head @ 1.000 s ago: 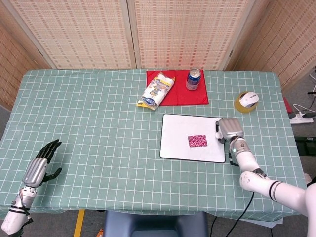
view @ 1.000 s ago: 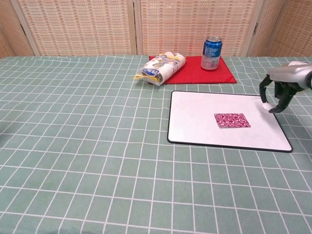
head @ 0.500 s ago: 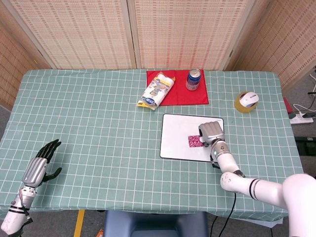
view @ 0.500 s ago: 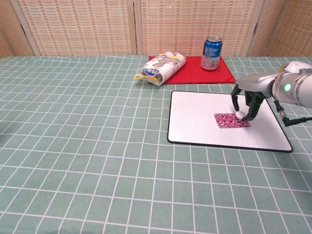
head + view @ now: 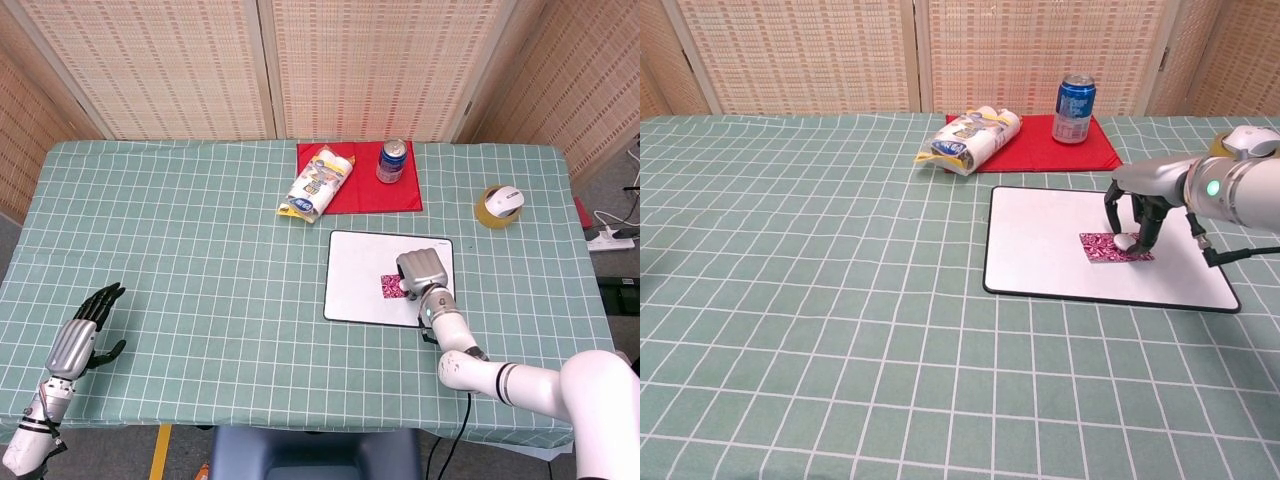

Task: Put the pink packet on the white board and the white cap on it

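On one white board [image 5: 1040,240], one pink packet [image 5: 1102,250], one white cap [image 5: 1124,241].

On the green checked tablecloth [image 5: 200,250] there was one white board [image 5: 365,265], one pink packet [image 5: 1102,246], one white cap [image 5: 1125,241], one red mat [image 5: 365,195], one blue can [image 5: 1074,95], one snack bag [image 5: 318,182], one tape roll [image 5: 493,210] and two robot hands: left hand [image 5: 82,336], right hand [image 5: 423,270].

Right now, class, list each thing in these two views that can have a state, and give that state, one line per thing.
pink packet: flat on the white board.
white board: flat on the table.
white cap: pinched in the right hand, over the packet.
right hand: holds the cap.
left hand: open, holds nothing.
blue can: upright on the red mat.
snack bag: lying on its side.
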Tool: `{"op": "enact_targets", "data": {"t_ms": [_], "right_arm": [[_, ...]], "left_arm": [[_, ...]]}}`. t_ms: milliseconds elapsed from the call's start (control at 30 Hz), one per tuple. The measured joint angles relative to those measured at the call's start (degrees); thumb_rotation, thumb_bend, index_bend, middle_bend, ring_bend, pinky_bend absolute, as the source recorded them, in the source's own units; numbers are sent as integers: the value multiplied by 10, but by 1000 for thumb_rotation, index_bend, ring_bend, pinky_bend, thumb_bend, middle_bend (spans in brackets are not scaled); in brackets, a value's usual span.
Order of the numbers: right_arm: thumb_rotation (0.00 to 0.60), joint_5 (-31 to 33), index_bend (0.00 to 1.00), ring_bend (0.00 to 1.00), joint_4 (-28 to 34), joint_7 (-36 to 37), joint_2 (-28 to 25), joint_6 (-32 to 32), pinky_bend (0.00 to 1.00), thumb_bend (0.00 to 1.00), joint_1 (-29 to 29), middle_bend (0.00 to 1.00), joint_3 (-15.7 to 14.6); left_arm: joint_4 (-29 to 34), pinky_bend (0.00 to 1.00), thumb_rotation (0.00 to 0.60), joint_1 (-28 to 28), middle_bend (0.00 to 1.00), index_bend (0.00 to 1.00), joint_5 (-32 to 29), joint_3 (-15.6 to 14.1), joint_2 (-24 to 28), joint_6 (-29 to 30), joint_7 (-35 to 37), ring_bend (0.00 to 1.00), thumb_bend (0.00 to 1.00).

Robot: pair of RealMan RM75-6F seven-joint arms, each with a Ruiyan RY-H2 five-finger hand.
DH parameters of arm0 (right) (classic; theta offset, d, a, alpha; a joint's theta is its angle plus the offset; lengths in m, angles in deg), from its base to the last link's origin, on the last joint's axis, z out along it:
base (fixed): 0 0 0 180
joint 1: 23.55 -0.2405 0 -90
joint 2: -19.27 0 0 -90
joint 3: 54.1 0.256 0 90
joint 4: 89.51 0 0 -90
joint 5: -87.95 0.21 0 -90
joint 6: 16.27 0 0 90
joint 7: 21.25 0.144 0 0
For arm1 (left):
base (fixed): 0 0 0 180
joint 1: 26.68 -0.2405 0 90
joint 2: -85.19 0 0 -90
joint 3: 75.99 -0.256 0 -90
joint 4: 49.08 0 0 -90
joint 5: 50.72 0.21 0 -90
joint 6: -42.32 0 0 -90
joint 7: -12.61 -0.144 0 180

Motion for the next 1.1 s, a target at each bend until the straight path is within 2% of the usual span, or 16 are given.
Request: {"op": "enact_targets", "data": {"t_ms": [100,167,400,567,600,633,667,700,767,800,833,900,933,1033,1100], "right_arm": [[600,3,459,1000,2,-2,-2,0,1000,60,-1,1000,-2],[600,4,431,1000,4,-2,-4,1,1000,9,-1,1000,-2],[600,-5,420,1000,32,4,-24,17,1000,0,2,1000,1],[600,-41,467,993,98,23,-85,73,1000,7,23,1000,6],[600,-55,479,979,110,29,-99,88,1000,9,31,1000,5],[600,-78,492,925,122,40,-115,110,998,12,45,976,1],[600,-99,484,830,130,50,-125,127,973,12,57,901,-3],[600,-122,464,733,135,62,-135,146,939,13,71,813,-8],[600,-188,353,363,137,101,-152,196,736,12,113,471,-26],[600,-219,268,173,132,123,-157,220,564,12,134,294,-35],[600,-260,160,44,121,158,-161,251,337,10,164,137,-47],[585,-314,39,0,88,219,-162,289,85,4,211,22,-63],[556,-339,6,0,57,262,-160,309,17,1,240,1,-72],[417,-374,0,0,-42,374,-144,350,0,0,305,0,-86],[360,-386,0,0,-109,443,-127,366,0,0,338,0,-90]], "left_arm": [[0,109,600,0,0,0,1,-1,0,-1,-1,0,276],[1,109,600,0,0,0,1,-1,0,-1,-1,0,277],[0,109,600,0,0,0,-1,1,-1,2,4,0,277],[-6,109,600,-2,0,0,-2,4,-2,9,14,0,278],[-7,109,600,-2,0,0,-2,3,-3,8,13,0,277],[-7,109,600,-2,0,0,-2,3,-3,7,11,0,277],[-8,109,600,-3,0,0,-2,3,-3,6,8,0,278],[-8,109,600,-3,0,0,-3,2,-3,5,6,0,278],[-10,109,600,-3,0,0,-3,2,-4,3,0,0,278],[-10,108,600,-4,0,0,-4,2,-4,2,-3,0,278],[-11,108,600,-4,0,0,-4,2,-5,2,-6,0,278],[-12,109,600,-4,0,0,-5,2,-5,3,-13,0,278],[-12,109,600,-5,0,0,-5,3,-6,4,-16,0,278],[-13,108,600,-7,0,0,-4,3,-8,11,-26,0,277],[-14,108,600,-9,0,0,-4,3,-10,15,-33,0,277]]}}
